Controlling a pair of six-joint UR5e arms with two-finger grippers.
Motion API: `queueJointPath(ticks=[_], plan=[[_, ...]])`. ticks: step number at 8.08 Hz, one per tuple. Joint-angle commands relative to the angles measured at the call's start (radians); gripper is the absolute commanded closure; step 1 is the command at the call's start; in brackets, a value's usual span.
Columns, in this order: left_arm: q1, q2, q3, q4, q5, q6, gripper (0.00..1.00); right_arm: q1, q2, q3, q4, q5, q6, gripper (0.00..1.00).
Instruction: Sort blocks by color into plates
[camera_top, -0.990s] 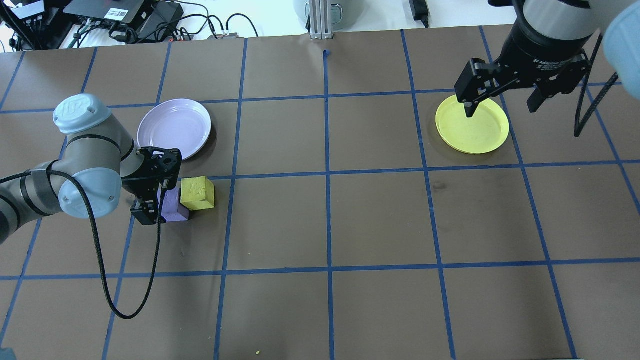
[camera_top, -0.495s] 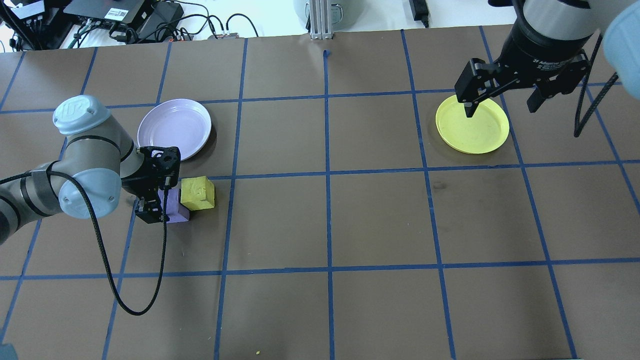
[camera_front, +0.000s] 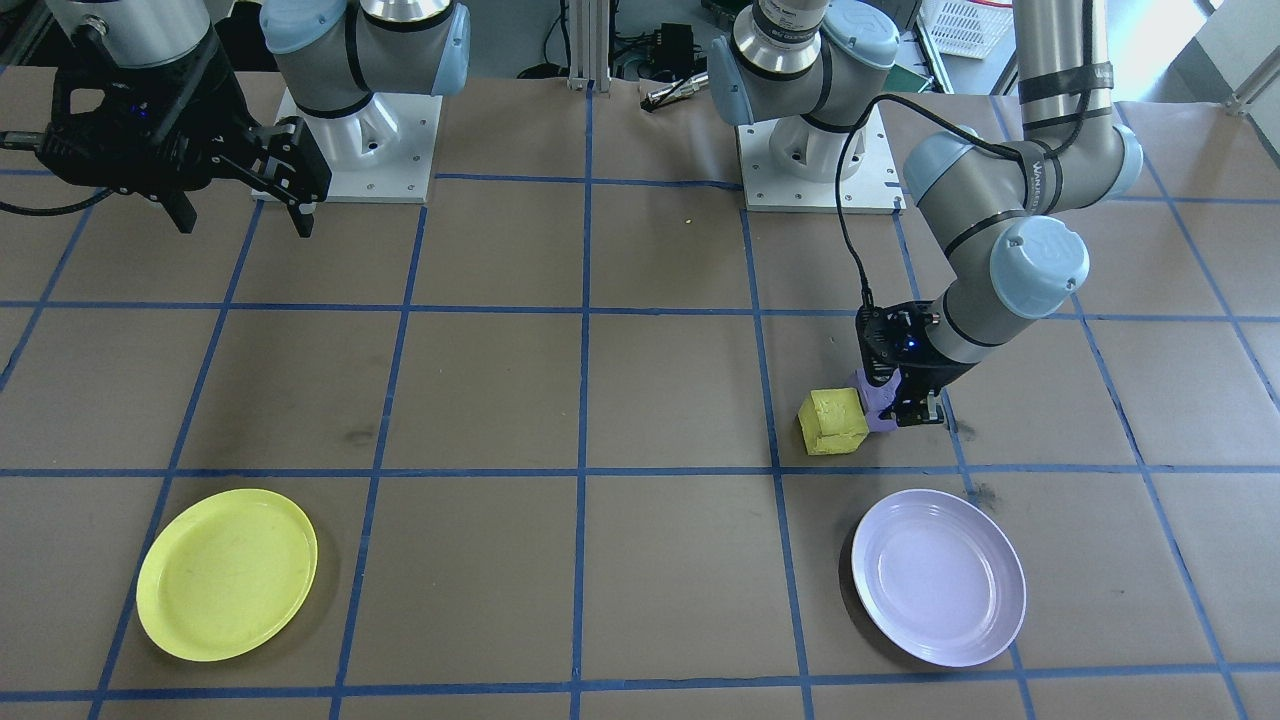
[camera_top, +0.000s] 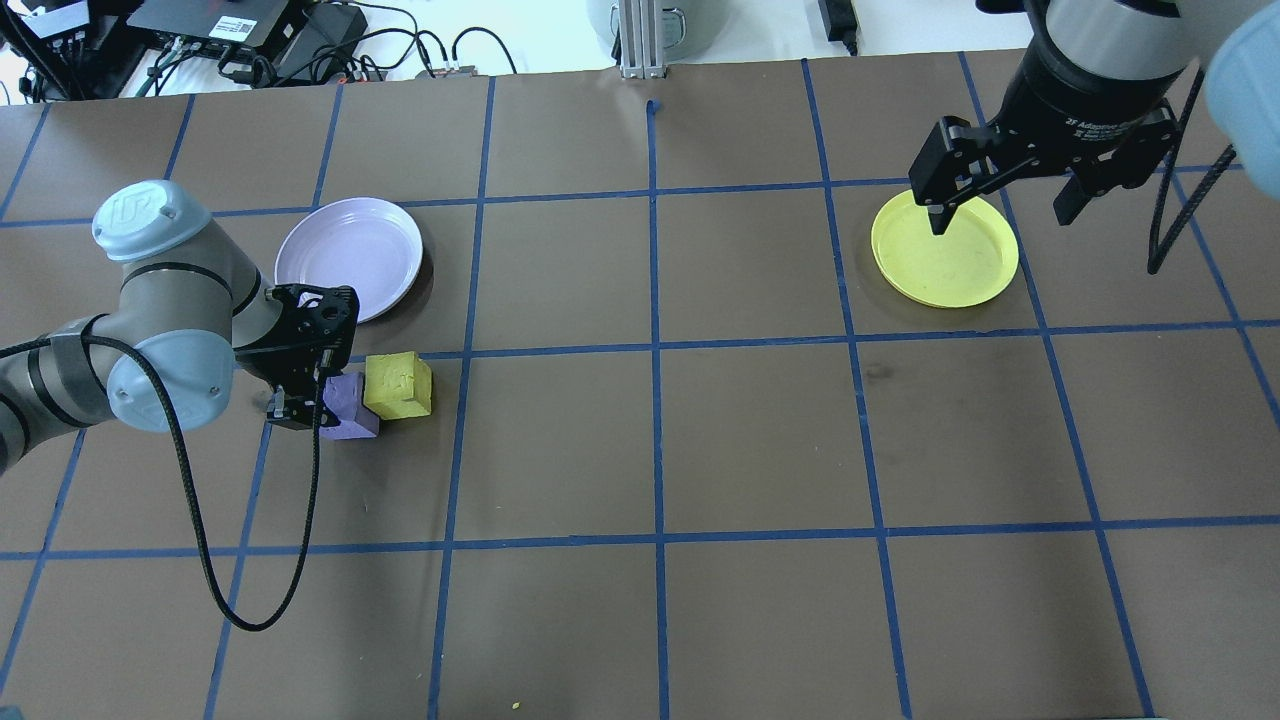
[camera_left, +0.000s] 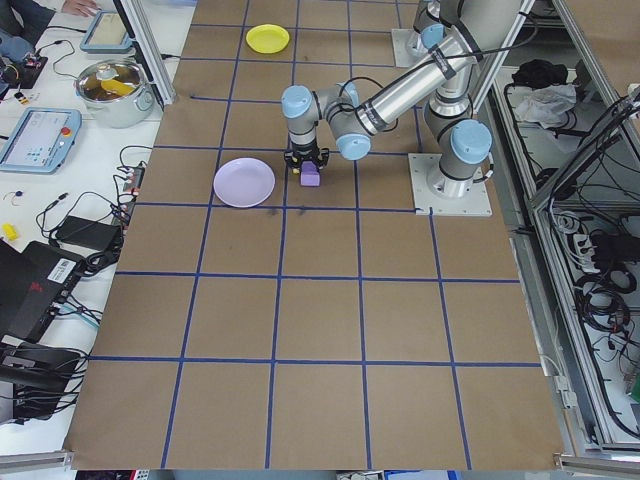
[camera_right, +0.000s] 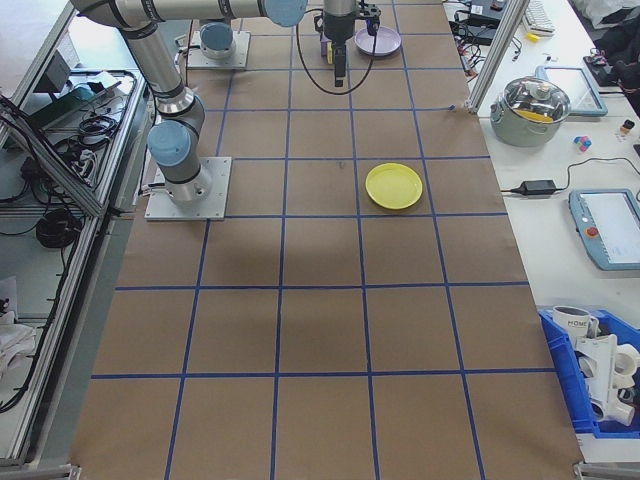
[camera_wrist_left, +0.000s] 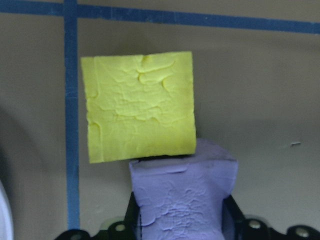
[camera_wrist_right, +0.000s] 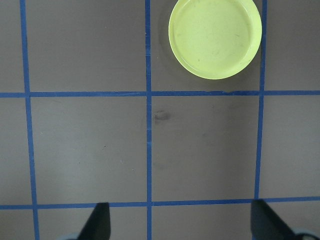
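The left gripper (camera_front: 903, 402) is down low at the table, jaws closed on the purple block (camera_front: 878, 405), which sits tight against the yellow block (camera_front: 832, 421) — a side grip, since the yellow neighbour blocks the other face. The lavender plate (camera_front: 938, 577) lies just in front, empty, the likely drop spot. Far across, the right gripper (camera_front: 240, 210) hangs high with jaws spread wide and nothing between them, the yellow plate (camera_front: 227, 573) well apart from it.

From overhead, the left gripper (camera_top: 298, 395) hugs the purple block (camera_top: 350, 412), the yellow block (camera_top: 398, 385) touching its corner, the lavender plate (camera_top: 349, 256) near. The right gripper (camera_top: 1000, 200) hovers by the yellow plate (camera_top: 945, 250).

The left wrist view shows the purple block (camera_wrist_left: 182, 197) pinched between the fingers, the yellow block (camera_wrist_left: 140, 106) butted against it.

The right wrist view shows splayed fingertips (camera_wrist_right: 97, 222) over bare table (camera_wrist_right: 200, 150), waiting its turn, probably.
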Motion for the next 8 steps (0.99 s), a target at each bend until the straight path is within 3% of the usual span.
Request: queueJointPath(ticks=[1,3,4,6,8], plan=[[0.003,0.047,0.026,-0.051,0.006,0.037,1.0,0.0,-0.001,0.0,-0.001,0.002,0.0,0.0],[0.005,0.038,0.1,-0.078,0.012,0.061,1.0,0.0,0.001,0.0,0.001,0.0,0.0,0.0],[0.005,0.021,0.206,-0.196,0.014,0.06,1.0,0.0,-0.001,0.0,-0.002,0.003,0.0,0.0],[0.005,-0.146,0.446,-0.266,0.012,0.048,1.0,0.0,-0.001,-0.002,-0.004,-0.004,-0.002,0.0],[0.002,-0.25,0.614,-0.317,0.02,0.052,1.0,0.0,-0.001,-0.002,-0.025,0.002,0.0,0.0]])
